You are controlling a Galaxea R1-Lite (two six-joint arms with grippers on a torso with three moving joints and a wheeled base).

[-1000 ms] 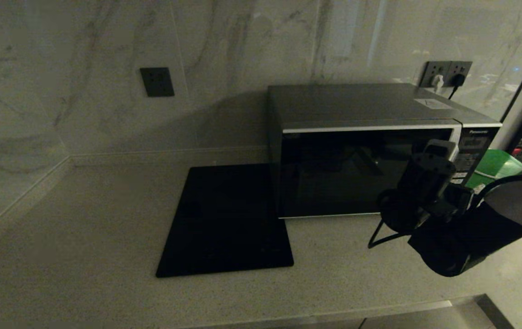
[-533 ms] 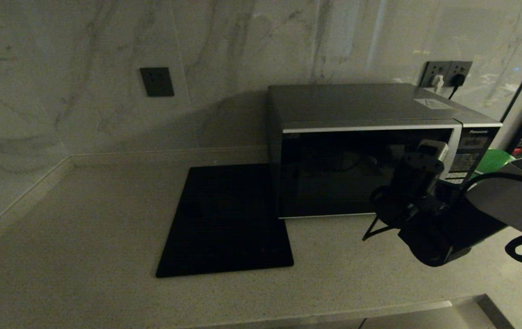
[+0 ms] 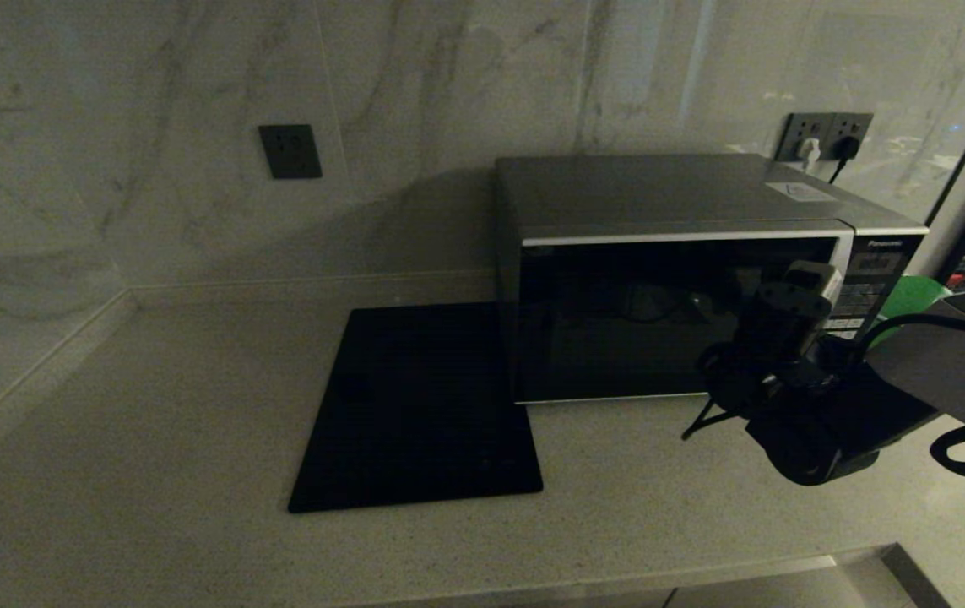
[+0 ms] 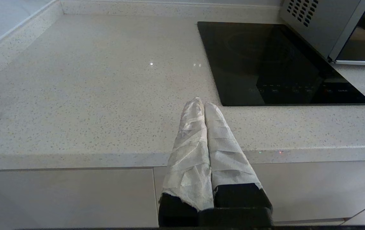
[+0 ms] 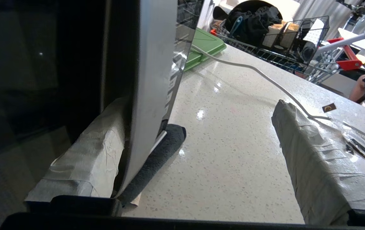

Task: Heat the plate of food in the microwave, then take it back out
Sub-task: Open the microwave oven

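Two grippers show, and only one is at work. Nearest the robot, the left gripper [image 4: 201, 105] hangs parked off the front edge of the worktop [image 4: 89, 95], its two cloth-wrapped fingers [image 4: 192, 140] pressed together with nothing between them.

Further in, the right gripper [image 5: 201, 121] is up against the lower right front corner of the microwave [image 3: 676, 279]. Its jaws stand wide apart. In the right wrist view one wrapped finger [image 5: 89, 159] lies on the dark glass side of the door's silver edge [image 5: 150, 80], while the other finger [image 5: 316, 166] is out over the open worktop, well clear of the oven. The door edge runs between them; whether the near finger presses on it cannot be told. In the head view the right arm [image 3: 913, 380] comes in from the right edge and covers part of the button panel [image 3: 866, 287].

A flat black glass square [image 3: 419, 405] lies on the worktop just left of the microwave, its edge close to the oven's side.

Behind the door's dark glass the inside is too dim to tell whether the plate of food is there, and it is seen nowhere on the worktop.

Beyond the oven's right side a green board [image 5: 204, 44] lies flat, with a white cable [image 5: 249, 68] trailing across the worktop from it. A wire basket [image 5: 284, 41] of things stands past that. On the marble wall [image 3: 195, 127] behind are a dark wall socket [image 3: 290, 151] and a double socket [image 3: 824, 135] with plugs in it.
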